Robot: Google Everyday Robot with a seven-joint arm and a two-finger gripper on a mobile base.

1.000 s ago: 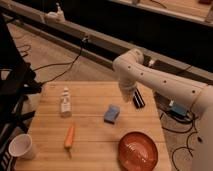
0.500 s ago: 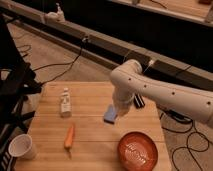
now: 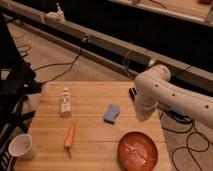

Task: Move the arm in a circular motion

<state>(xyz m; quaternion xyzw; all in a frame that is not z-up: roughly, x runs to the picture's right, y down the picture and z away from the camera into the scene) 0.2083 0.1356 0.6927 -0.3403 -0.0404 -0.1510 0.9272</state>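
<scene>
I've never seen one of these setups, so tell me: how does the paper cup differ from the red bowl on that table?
The cup is white, tall and narrow; the bowl is red-orange, wide and shallow. The cup stands at the wooden table's front left corner, the bowl at the front right, nearer the arm. Both sit upright, untouched; the gripper hangs above the table's right edge.

This looks like a robot lab or test space, not a home. A bare wooden table (image 3: 95, 135) stands on a plain floor crossed by loose black cables (image 3: 60, 62), with a long low rail (image 3: 100, 42) running behind it, and a big white arm (image 3: 165, 97) reaches over the table's right side. On the table lie a few test props: a small bottle (image 3: 65, 102), a carrot (image 3: 69, 136), a blue sponge (image 3: 111, 113), a red bowl (image 3: 137, 151) and a white cup (image 3: 21, 147).
</scene>
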